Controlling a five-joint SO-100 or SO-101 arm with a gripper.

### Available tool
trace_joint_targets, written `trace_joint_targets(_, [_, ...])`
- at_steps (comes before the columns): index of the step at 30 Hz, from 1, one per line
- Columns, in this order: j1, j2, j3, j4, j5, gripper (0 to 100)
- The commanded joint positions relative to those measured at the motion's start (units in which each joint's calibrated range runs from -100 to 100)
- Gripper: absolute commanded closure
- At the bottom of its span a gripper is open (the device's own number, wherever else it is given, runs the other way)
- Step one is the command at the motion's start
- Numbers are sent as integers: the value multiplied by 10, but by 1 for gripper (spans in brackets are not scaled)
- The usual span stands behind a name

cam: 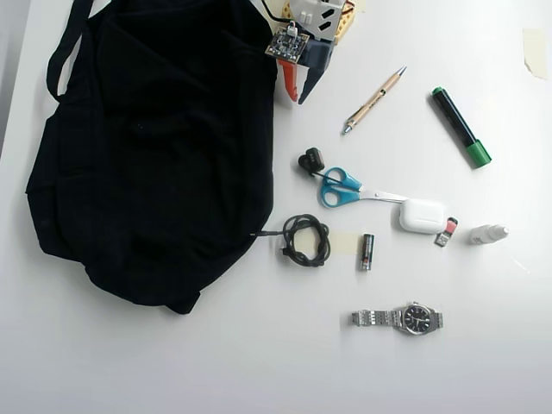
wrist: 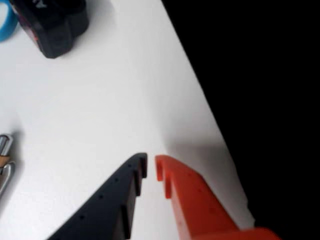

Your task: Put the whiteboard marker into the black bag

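Observation:
The whiteboard marker (cam: 461, 127), black-barrelled with a green cap, lies on the white table at the right in the overhead view, far from the arm. It is out of the wrist view. The black bag (cam: 155, 155) lies floppy at the left and fills the right side of the wrist view (wrist: 260, 100). My gripper (cam: 298, 97) hovers by the bag's upper right edge, left of the pen. In the wrist view my gripper (wrist: 151, 167) has its black and orange fingers nearly touching, with nothing between them.
A tan-and-silver pen (cam: 373, 100) lies between gripper and marker. Below are a small black object (cam: 310, 159), blue-handled scissors (cam: 345, 188), a white earbud case (cam: 423, 216), a coiled black cable (cam: 304, 240) and a wristwatch (cam: 401, 318).

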Motion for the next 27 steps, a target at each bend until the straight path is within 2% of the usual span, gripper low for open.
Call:
trace_joint_targets(1, [23, -4, 12, -50, 26, 98])
trace_joint_targets(16, [19, -5, 11, -60, 30, 98])
trace_joint_targets(19, [-12, -5, 9, -89, 32, 98])
trace_joint_targets(22, [-57, -5, 8, -155, 78, 98])
trace_joint_targets(25, [-70, 7, -23, -192, 87, 98])
trace_joint_targets(27, [-136, 7, -39, -192, 87, 95])
